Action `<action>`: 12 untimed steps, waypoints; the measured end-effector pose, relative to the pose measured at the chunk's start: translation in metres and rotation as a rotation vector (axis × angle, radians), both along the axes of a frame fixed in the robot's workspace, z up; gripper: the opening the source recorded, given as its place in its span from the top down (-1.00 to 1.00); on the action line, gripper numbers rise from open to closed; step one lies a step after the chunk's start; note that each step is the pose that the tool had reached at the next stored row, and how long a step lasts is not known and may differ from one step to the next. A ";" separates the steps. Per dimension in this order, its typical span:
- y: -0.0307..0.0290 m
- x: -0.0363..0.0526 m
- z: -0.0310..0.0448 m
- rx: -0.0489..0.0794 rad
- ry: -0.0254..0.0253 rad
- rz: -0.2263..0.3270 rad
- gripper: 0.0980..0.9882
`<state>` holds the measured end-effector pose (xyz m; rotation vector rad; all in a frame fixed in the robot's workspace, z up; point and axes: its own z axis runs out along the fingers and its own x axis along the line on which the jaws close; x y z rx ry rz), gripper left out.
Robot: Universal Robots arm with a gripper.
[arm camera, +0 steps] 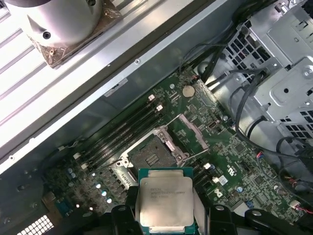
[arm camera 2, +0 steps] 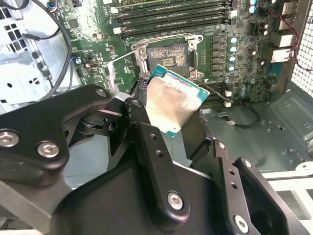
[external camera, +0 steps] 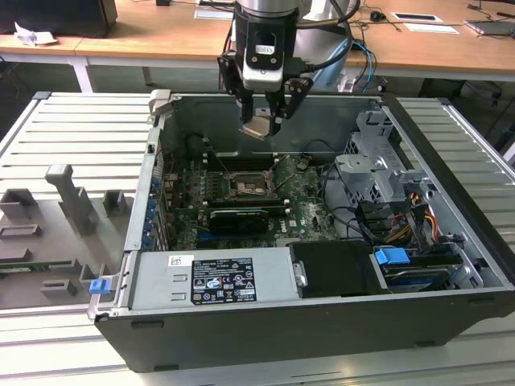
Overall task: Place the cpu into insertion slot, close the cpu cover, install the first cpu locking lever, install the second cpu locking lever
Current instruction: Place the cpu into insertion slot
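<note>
Second wrist view: gripper (arm camera 2: 168,116) clamps square silvery cpu (arm camera 2: 172,98) above insertion slot (arm camera 2: 167,58).

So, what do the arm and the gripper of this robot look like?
The arm is a silver-grey metal cylinder. The gripper has a black body with a pale grey lower part and two black jointed fingers made of flat link bars, fastened with silver screws. Black cables loop beside the wrist.

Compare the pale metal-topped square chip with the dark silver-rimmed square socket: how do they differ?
The pale metal-topped square chip hangs tilted in the gripper; the dark silver-rimmed square socket lies flat on the board, empty. Chip's face is pale, socket's bed dark. Both are square.
</note>
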<state>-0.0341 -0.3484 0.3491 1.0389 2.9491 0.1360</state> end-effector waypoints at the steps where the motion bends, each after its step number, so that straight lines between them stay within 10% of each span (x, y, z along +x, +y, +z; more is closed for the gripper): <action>1: 0.0000 0.0000 -0.0003 0.000 0.0000 -0.013 0.04; 12: 0.0000 0.0000 -0.0050 -0.001 0.0000 -0.169 0.04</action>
